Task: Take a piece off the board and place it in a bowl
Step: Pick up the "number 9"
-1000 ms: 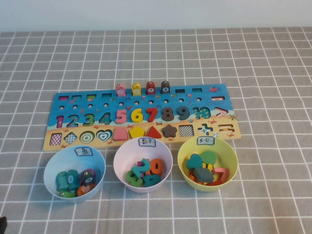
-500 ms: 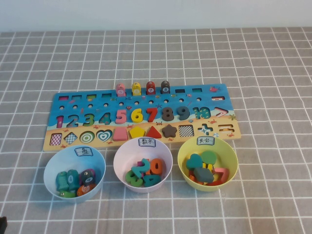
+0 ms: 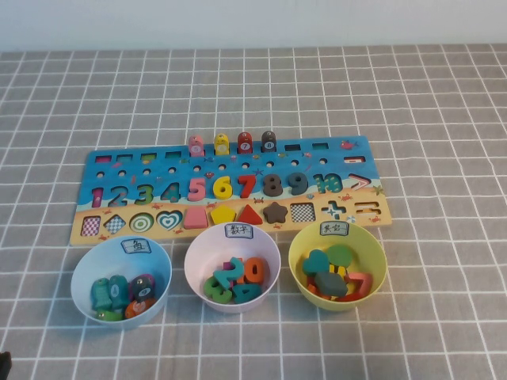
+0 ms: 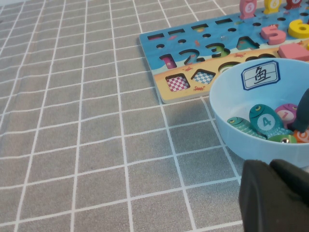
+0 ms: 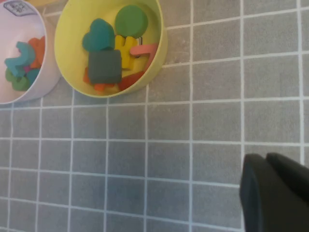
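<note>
**Stock check: the 9 not yet lifted**

High view. We list one board point(image 3: 230, 190) at centre, the grey 9 piece point(image 3: 297, 184) seated in its slot at about 2 o'clock from the pink bowl point(image 3: 232, 267). Three bowls at 6 o'clock of the board: light blue bowl point(image 3: 120, 281), pink, yellow-green bowl point(image 3: 337, 265). Four pegs on the board's far edge. We judge nothing done; pick and drop remain. No arm shows.

Left wrist view. Left gripper point(image 4: 275, 195) low beside the blue bowl, its fingers together.

Right wrist view. Right gripper point(image 5: 275, 191) over bare cloth, clear of the yellow-green bowl, fingers together, holding nothing.
</note>
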